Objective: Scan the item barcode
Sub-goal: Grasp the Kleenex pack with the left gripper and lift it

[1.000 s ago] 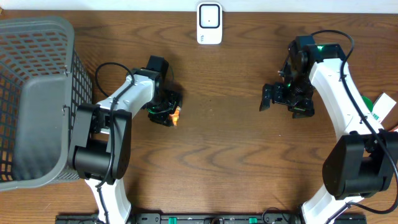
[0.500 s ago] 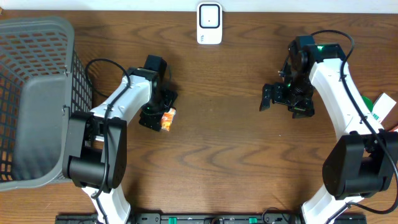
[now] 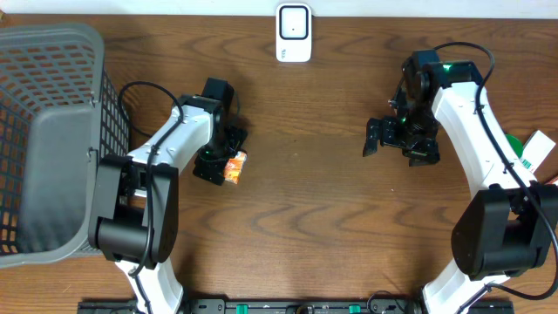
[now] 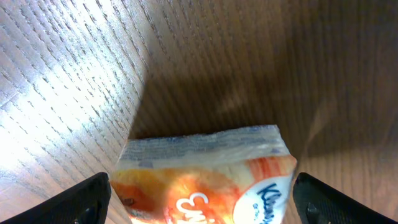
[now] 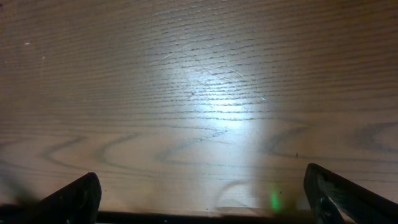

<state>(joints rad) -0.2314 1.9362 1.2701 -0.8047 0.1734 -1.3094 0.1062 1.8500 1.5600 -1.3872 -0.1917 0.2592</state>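
The left fingers [image 4: 84,200] stand wide apart, one on each side of the orange packet [image 4: 205,177] on the counter [image 5: 199,93]. The right fingers [image 5: 71,200] are spread wide too.

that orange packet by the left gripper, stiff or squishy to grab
Probably squishy: the packet has a crinkled film wrapper with a flat sealed edge, so it should give under a pinch. Likely light for its size. It lies flat on the table, so rolling seems unlikely.
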